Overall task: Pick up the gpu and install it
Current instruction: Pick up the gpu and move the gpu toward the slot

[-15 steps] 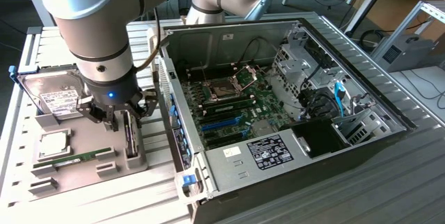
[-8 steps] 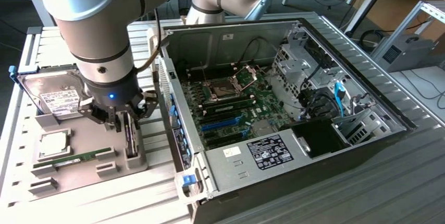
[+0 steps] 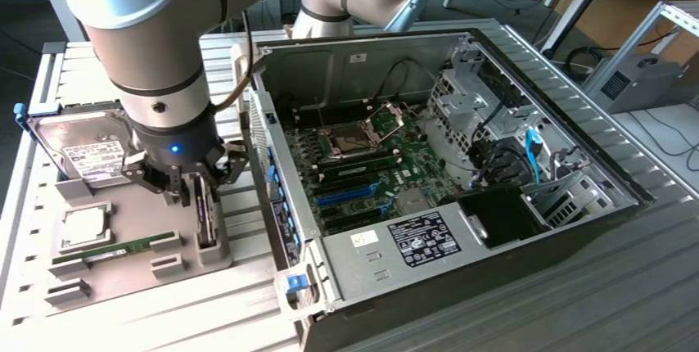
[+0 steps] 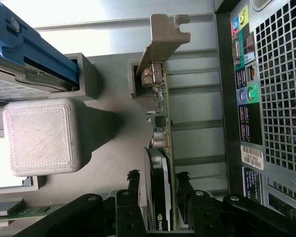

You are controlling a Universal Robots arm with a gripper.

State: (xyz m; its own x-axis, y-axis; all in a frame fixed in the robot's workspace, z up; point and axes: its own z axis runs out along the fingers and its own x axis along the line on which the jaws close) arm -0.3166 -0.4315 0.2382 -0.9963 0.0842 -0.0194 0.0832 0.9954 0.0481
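Grey tray [image 3: 142, 268]: you have a matte, blocky holder with moulded slots, just beside the open computer case [image 3: 459, 164].
Arm [image 3: 142, 33]: it comes down near-vertical over the tray edge nearest the case, wrist pointing straight down.
Gripper [image 3: 183, 178]: your jaws stand wide and straddle the card, one black finger [image 4: 133, 185] on each face; a sliver of gap shows on one side, so nothing is clamped.
Gpu [image 3: 205, 217]: it stands on its long edge in its tray slot, a thin black slab backed by a green board.
Bracket [image 4: 164, 42]: bent grey metal at the card's far end, clear of the fingers.
Hard drive [image 3: 82, 151]: shiny silver in a blue frame, propped at the tray's back.
Hidden: the gripper body covers the card's near end, and you cannot tell whether the other finger touches the board.
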